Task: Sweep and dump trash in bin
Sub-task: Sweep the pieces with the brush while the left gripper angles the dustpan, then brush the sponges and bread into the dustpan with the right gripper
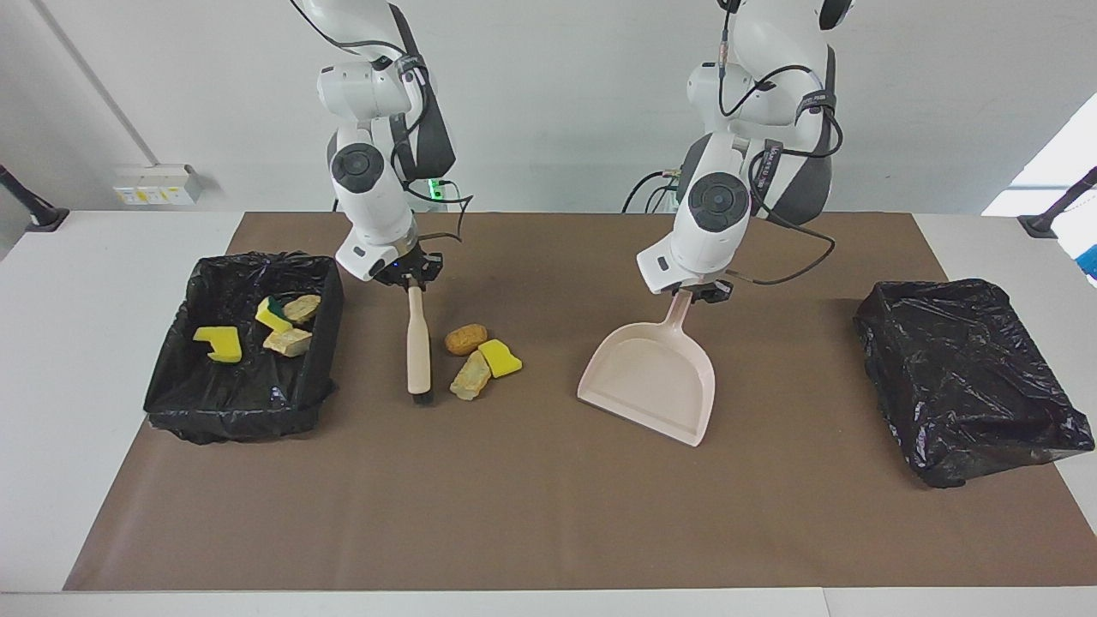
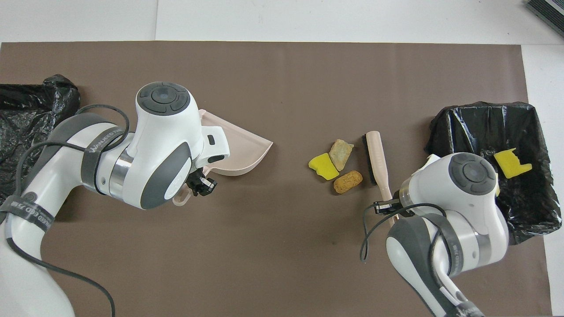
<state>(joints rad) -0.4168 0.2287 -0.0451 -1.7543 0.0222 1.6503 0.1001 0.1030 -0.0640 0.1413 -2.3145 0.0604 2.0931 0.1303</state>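
Trash (image 1: pixel 474 357) is partly cleared: four pieces lie in the bin (image 1: pixel 176 377), three on the mat between brush (image 1: pixel 418 351), pinched by right gripper (image 1: pixel 412 281), and dustpan (image 1: pixel 649 378), pinched by left gripper (image 1: pixel 696 296).

Three trash (image 1: pixel 474 356) chunks on mat, four in bin (image 1: pixel 180 360) (black-lined)

Overhead, the left arm (image 2: pixel 150 154) hides much of the dustpan (image 2: pixel 246 147); the frame's nine o'clock edge crops a bin (image 2: pixel 26 114).

White table (image 1: pixel 86 360), brown mat (image 1: pixel 548 514), two black-lined bins (image 1: pixel 240 403) (image 1: pixel 968 386), three trash chunks (image 1: pixel 480 360)
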